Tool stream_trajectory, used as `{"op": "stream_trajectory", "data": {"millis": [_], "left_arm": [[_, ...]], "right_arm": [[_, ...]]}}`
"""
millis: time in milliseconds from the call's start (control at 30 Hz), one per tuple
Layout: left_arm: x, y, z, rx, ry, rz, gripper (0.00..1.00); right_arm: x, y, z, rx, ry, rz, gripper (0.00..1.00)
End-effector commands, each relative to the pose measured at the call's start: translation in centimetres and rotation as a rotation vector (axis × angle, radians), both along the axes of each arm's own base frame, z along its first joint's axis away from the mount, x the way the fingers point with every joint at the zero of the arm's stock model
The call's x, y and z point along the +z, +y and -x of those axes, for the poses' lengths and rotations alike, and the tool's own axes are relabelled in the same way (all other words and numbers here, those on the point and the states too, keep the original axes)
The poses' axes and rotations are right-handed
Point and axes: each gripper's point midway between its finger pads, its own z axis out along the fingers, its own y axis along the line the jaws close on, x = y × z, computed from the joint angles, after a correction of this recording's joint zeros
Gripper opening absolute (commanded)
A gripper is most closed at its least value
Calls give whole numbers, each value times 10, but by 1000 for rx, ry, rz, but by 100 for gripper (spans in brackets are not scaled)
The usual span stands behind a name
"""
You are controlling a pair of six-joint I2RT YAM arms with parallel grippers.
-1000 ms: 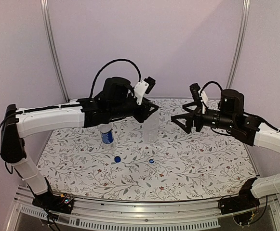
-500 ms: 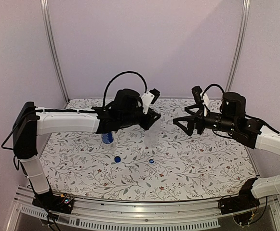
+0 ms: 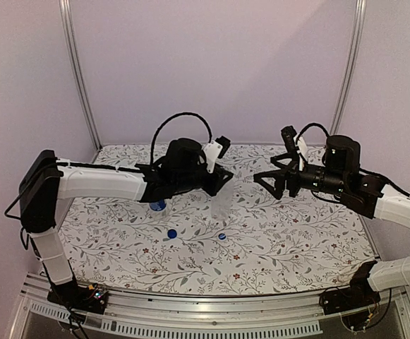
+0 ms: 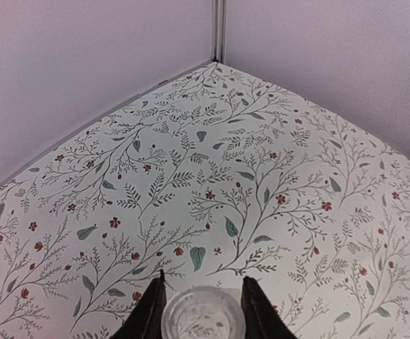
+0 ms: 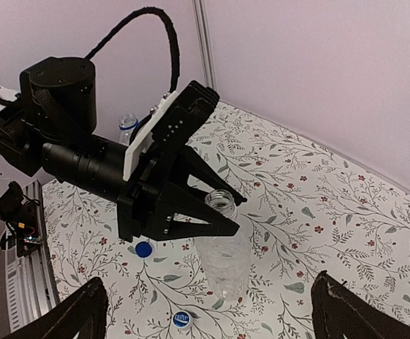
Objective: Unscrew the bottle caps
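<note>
My left gripper (image 3: 226, 178) is shut on the neck of the plain clear bottle (image 3: 222, 203), which hangs upright with its base at or just above the flowered table. Its open mouth (image 4: 203, 316) shows between the left fingers (image 4: 150, 314). The right wrist view shows the same bottle (image 5: 227, 265) under the left gripper (image 5: 231, 213). The labelled bottle (image 3: 158, 205) stands behind the left arm, with only its top (image 5: 126, 124) showing from the right. The solid blue cap (image 3: 171, 233) (image 5: 144, 248) and the whitish blue-topped cap (image 3: 221, 236) (image 5: 182, 319) lie loose on the table. My right gripper (image 3: 265, 185) (image 5: 208, 279) hovers open to the right of the plain bottle, holding nothing.
The flowered table cloth (image 3: 296, 240) reaches to the lilac back walls and a corner post (image 4: 219, 32). The left arm's black wrist and cable (image 5: 85, 141) stretch over the table's left half. A metal rail (image 3: 212, 311) runs along the near edge.
The left arm has stretched further over the table and lowered the plain bottle slightly. The right gripper has barely moved and stays open.
</note>
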Motion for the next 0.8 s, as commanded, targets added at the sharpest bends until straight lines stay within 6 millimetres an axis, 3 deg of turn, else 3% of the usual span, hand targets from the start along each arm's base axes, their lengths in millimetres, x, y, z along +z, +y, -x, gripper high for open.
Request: {"op": "stream_trajectory", "data": {"millis": [0, 133, 267, 600, 700, 767], "left_arm": [[-7, 3, -5, 10, 7, 19, 5], [-8, 6, -4, 21, 10, 20, 20], [-7, 9, -4, 34, 16, 25, 47], [28, 14, -2, 44, 1, 78, 89], [40, 18, 0, 52, -12, 93, 99], [48, 20, 2, 49, -20, 101, 100]], "right_arm": [[-3, -4, -1, -19, 8, 2, 99], [-7, -5, -2, -22, 15, 2, 99], [-10, -5, -2, -23, 20, 5, 99], [-14, -5, -3, -26, 28, 7, 99], [-14, -5, -3, -26, 29, 6, 99], [-14, -5, -4, -28, 29, 6, 99]]}}
